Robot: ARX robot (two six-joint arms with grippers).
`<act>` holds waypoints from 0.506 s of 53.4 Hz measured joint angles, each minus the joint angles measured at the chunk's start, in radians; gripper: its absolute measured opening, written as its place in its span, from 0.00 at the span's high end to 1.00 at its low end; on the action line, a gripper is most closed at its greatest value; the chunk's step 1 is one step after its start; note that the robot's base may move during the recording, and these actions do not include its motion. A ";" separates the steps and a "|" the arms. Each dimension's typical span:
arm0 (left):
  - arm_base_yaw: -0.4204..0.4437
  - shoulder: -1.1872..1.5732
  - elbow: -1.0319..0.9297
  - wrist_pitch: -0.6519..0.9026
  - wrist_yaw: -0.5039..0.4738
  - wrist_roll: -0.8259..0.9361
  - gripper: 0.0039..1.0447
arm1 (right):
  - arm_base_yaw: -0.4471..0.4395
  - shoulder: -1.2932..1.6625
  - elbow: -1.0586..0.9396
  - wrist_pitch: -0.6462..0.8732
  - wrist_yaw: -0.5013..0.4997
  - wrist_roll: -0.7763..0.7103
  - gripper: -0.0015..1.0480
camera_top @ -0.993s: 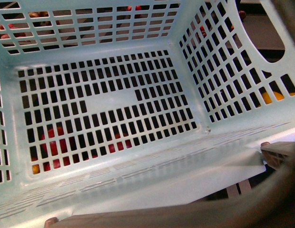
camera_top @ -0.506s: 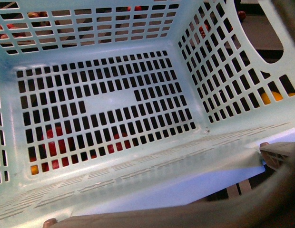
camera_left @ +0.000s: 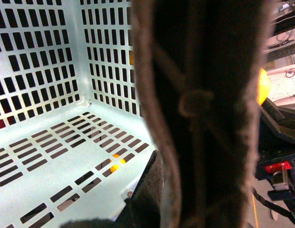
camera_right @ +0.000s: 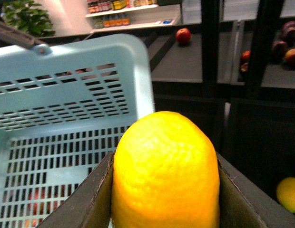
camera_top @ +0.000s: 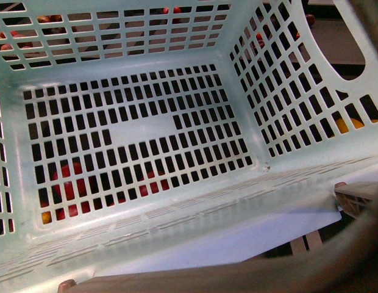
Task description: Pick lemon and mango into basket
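The light teal basket [camera_top: 140, 131] fills the front view, and its slotted floor holds nothing. Its brown handle [camera_left: 200, 114] crosses the left wrist view as a blur, with my left gripper [camera_left: 185, 204] shut on it. The basket's wall [camera_left: 81, 71] stands beside the handle. My right gripper [camera_right: 164, 164] is shut on the lemon [camera_right: 165, 156], a big dimpled yellow fruit wedged between the two dark fingers. It hangs just outside the basket's rim [camera_right: 90, 52], near a corner. A yellow patch [camera_left: 262, 85] peeks past the handle. The mango is out of view.
Red fruits [camera_top: 70, 183] show through the floor slots from below. Dark shelves behind carry a red apple [camera_right: 183, 35] and several dark fruits [camera_right: 285, 50]. A yellow fruit [camera_right: 288, 194] lies low beside the right gripper.
The basket swayed a touch and came back to the same place. Nothing else differs.
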 joint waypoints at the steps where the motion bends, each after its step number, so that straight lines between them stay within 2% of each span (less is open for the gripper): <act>1: 0.000 0.000 0.000 0.000 0.000 0.000 0.95 | 0.012 0.004 0.000 0.003 0.006 0.000 0.53; 9: 0.000 0.000 0.000 0.000 0.000 -0.001 0.95 | 0.148 0.061 0.008 0.041 0.072 0.000 0.53; 21: 0.000 0.000 0.000 0.000 0.000 -0.001 0.95 | 0.239 0.134 0.018 0.074 0.114 0.000 0.53; 27: 0.000 0.000 0.000 0.000 0.000 0.000 0.95 | 0.252 0.154 0.018 0.076 0.117 0.002 0.42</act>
